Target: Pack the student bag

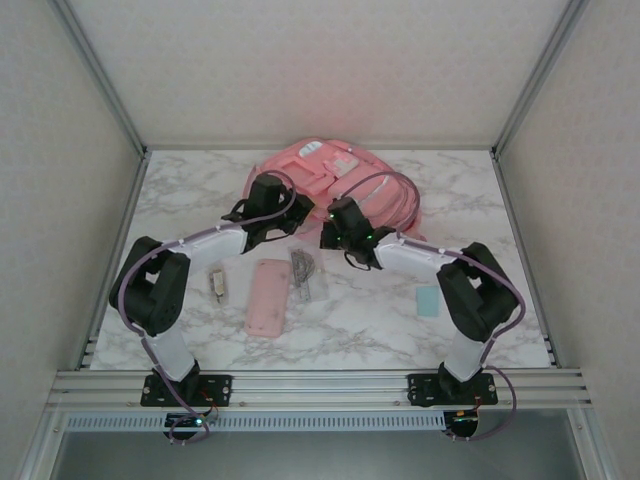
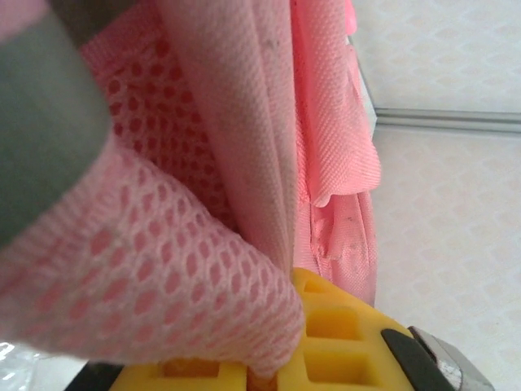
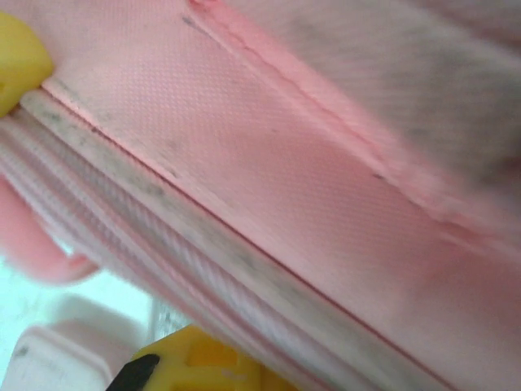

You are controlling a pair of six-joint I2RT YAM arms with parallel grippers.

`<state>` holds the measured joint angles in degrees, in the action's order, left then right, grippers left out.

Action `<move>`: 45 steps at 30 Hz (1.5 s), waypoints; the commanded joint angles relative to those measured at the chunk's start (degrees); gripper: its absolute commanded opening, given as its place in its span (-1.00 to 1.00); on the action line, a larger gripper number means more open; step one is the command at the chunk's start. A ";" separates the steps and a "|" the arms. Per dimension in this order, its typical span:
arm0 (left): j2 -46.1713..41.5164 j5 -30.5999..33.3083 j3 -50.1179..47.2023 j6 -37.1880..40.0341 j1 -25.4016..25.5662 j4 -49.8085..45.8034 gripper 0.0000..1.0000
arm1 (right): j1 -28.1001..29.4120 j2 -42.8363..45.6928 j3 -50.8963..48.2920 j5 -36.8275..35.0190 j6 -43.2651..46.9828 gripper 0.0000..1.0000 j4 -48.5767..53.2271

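Note:
The student bag (image 1: 322, 172), a big pink backpack, lies at the back middle of the table. My left gripper (image 1: 262, 208) is at its near left edge. In the left wrist view this gripper (image 2: 269, 371) is shut on a fold of the bag's pink mesh (image 2: 163, 277), pinched between its yellow fingers (image 2: 342, 334). My right gripper (image 1: 340, 230) is at the bag's near right edge. In the right wrist view it (image 3: 106, 212) is open around the bag's zipper band (image 3: 203, 252), with one yellow finger (image 3: 16, 57) above and the other below.
On the marble table (image 1: 500, 330) in front of the bag lie a flat pink pencil case (image 1: 268, 296), a small beige item (image 1: 217, 283), a clear ruler set (image 1: 307, 272) and a teal eraser (image 1: 428, 300). Aluminium frame posts and walls close in the sides.

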<state>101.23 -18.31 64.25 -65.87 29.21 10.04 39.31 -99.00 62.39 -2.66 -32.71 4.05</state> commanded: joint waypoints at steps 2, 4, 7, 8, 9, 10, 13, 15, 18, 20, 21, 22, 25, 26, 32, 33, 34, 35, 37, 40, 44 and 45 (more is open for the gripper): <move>0.83 -2.76 2.92 5.92 -2.75 -1.23 -1.00 | -4.86 2.82 -1.37 7.06 3.88 -1.00 15.80; 1.28 -3.36 2.98 5.86 -3.03 -0.73 -1.00 | -5.92 3.08 -0.62 8.99 5.71 -1.00 19.86; 1.75 -3.49 3.42 6.18 -3.28 -0.97 -1.00 | -6.73 1.99 2.30 9.60 7.82 -1.00 27.36; 1.76 -3.54 3.58 6.39 -3.43 -1.06 -1.00 | -6.92 1.44 3.34 9.84 8.68 -1.00 29.72; 1.95 -3.57 3.76 6.81 -3.61 -1.36 -1.00 | -7.13 0.99 4.42 9.55 9.81 -1.00 32.30; 2.08 -3.34 4.10 7.48 -3.87 -2.09 -1.00 | -7.26 0.64 5.30 9.24 10.98 -1.00 34.76; 2.70 -2.66 5.26 10.19 -5.02 -4.45 -1.00 | -8.21 -0.51 8.33 6.99 14.94 -1.00 42.06; 3.74 -2.70 6.35 12.00 -6.34 -5.88 -1.00 | -9.42 -0.65 9.26 6.56 17.42 -1.00 44.88; 5.99 -3.37 8.15 13.71 -8.50 -7.38 -1.00 | -11.37 -0.91 10.57 7.55 20.07 -1.00 48.32; 7.18 -3.74 8.99 14.18 -9.70 -7.34 -1.00 | -11.75 -1.19 11.09 7.76 20.70 -1.00 49.37; 7.53 -3.88 9.20 14.25 -10.17 -7.19 -1.00 | -11.78 -1.32 11.26 8.83 20.92 -1.00 49.19; 7.78 -4.01 9.37 14.43 -10.44 -7.14 -1.00 | -11.78 -1.50 11.25 9.90 20.95 -1.00 49.12; 8.34 -3.76 10.70 16.15 -10.67 -8.32 -1.00 | -11.76 -2.79 11.49 15.45 20.72 -1.00 48.31; 8.60 -3.80 11.23 16.94 -10.66 -8.94 -1.00 | -11.72 -3.30 11.69 17.81 20.55 -1.00 48.15; 12.08 -2.60 16.07 24.86 -10.72 -14.73 -0.83 | -9.17 -7.28 14.01 32.97 16.70 -1.00 46.25; 12.19 -3.38 15.95 24.55 -10.59 -14.79 -0.52 | -8.55 -8.06 14.81 33.79 15.81 -1.00 46.26; 11.82 -3.79 15.15 23.64 -10.50 -14.55 -0.27 | -8.01 -8.76 15.44 34.06 14.80 -1.00 46.22; 11.16 -4.27 14.24 22.63 -10.24 -14.36 -0.12 | -7.70 -9.35 16.02 34.14 13.94 -1.00 46.46; 8.39 -4.35 11.03 20.28 -9.14 -14.16 0.19 | -7.45 -10.62 17.39 34.70 12.25 -1.00 47.44; 3.22 -3.32 3.96 15.05 -6.00 -10.05 0.42 | -7.20 -11.35 19.05 33.52 10.69 -1.00 49.18; 0.52 -0.74 -2.59 8.69 -0.64 -3.74 0.46 | -6.97 -11.32 20.03 33.95 8.95 -1.00 50.19; 0.86 -0.22 -3.78 6.95 0.28 -1.26 0.44 | -6.91 -11.40 20.54 34.21 8.87 -1.00 50.87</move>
<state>103.92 -21.74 63.48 -52.75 26.02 0.23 30.98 -110.17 80.99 27.16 -21.58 47.00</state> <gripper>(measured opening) 0.728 0.057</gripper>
